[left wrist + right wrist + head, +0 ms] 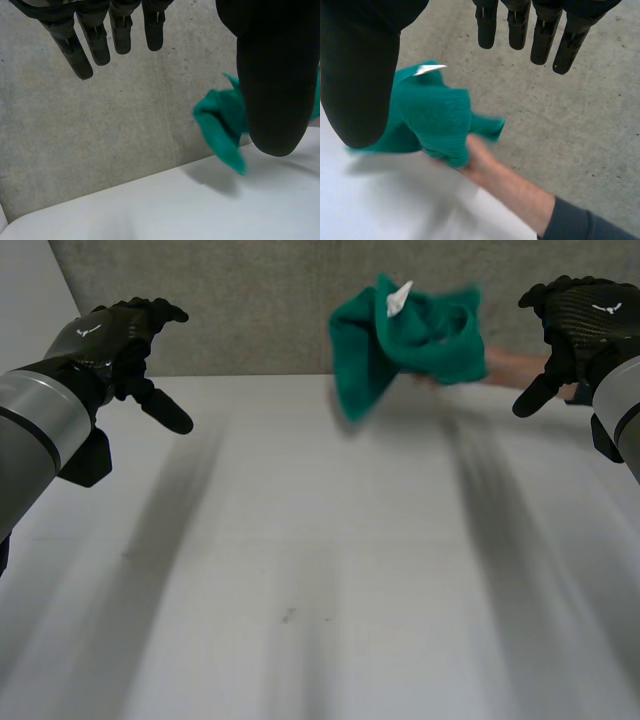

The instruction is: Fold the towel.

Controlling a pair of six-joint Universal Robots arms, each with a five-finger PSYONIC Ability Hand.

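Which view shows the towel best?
Head view: the whole towel with its white tag. Right wrist view has it partly behind the right hand, held by a person's hand; left wrist view, one part beside the left hand.

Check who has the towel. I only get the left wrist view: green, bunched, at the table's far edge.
Observer: A person's hand holds the towel up from below, forearm reaching in from the side.
Operator: Right hand near it?
Observer: The right hand is open, beside the towel and apart from it.
Operator: Any marker on the towel?
Observer: A white tag sticks up from its top.
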